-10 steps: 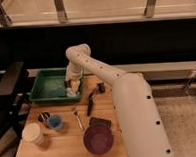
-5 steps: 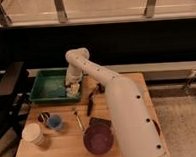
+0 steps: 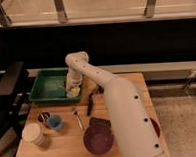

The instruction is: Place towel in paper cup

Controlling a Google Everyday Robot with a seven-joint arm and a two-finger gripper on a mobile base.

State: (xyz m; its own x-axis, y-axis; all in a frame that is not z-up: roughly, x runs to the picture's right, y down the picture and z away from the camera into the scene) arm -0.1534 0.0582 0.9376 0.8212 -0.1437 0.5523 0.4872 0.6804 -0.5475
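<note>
A white paper cup (image 3: 32,133) stands at the front left of the wooden table (image 3: 63,152). A pale yellowish crumpled thing, probably the towel (image 3: 74,92), lies at the right end of the green tray (image 3: 44,87). My arm reaches from the front right over the table into the tray. My gripper (image 3: 72,88) is down at the towel, on or just above it. The cup is far from the gripper, to the front left.
A small blue cup (image 3: 54,122) and a dark round thing (image 3: 43,117) stand next to the paper cup. A purple bowl (image 3: 98,139) sits at the front. A spoon (image 3: 79,119) and a black utensil (image 3: 90,103) lie mid-table. A dark chair (image 3: 9,86) stands to the left.
The forearm has swung a little to the left and the gripper has sunk slightly towards the right end of the tray. The things on the table have not moved.
</note>
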